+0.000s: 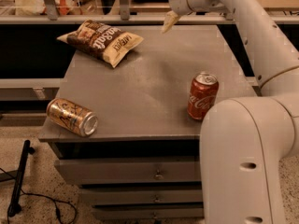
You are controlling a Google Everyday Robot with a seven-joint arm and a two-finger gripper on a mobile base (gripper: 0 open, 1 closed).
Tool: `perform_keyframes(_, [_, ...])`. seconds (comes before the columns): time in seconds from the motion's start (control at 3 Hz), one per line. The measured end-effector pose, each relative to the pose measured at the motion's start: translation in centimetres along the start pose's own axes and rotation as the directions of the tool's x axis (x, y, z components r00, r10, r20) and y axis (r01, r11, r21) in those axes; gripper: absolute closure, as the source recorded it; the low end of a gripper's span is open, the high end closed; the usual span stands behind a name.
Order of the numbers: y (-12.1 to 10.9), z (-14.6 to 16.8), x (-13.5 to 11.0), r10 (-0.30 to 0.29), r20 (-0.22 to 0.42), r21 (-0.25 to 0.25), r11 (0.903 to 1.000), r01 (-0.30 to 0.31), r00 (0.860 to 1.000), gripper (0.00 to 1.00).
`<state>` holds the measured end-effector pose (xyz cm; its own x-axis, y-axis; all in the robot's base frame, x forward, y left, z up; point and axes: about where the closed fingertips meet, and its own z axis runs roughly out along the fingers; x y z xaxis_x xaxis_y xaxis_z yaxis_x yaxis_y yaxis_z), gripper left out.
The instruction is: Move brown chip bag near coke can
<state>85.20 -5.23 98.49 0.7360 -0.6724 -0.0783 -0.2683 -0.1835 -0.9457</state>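
The brown chip bag (102, 42) lies flat at the far left corner of the grey cabinet top (145, 92), cream end toward the front right. The red coke can (202, 96) stands upright near the right front edge. My gripper (169, 21) hangs above the far edge of the top, to the right of the bag and well behind the can, touching neither. The white arm (243, 27) reaches over from the right, and its thick lower link hides the front right corner.
A gold-tan can (72, 117) with dark markings lies on its side at the front left corner. The cabinet has drawers (135, 171) below. Behind stand a counter rail and chair legs (84, 3). A black cable and stand (21, 181) lie on the floor at left.
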Motion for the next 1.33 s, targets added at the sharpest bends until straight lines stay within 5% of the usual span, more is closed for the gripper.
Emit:
perform_keyframes(0.67, [-0.4,1.3,-2.9,-0.074,0.103,0.016,0.9972,0.073,0.992,0.00])
perform_keyframes(1.33, [-1.1,1.0,-6.5,-0.155,0.101,0.076,0.9861,0.148,0.983,0.00])
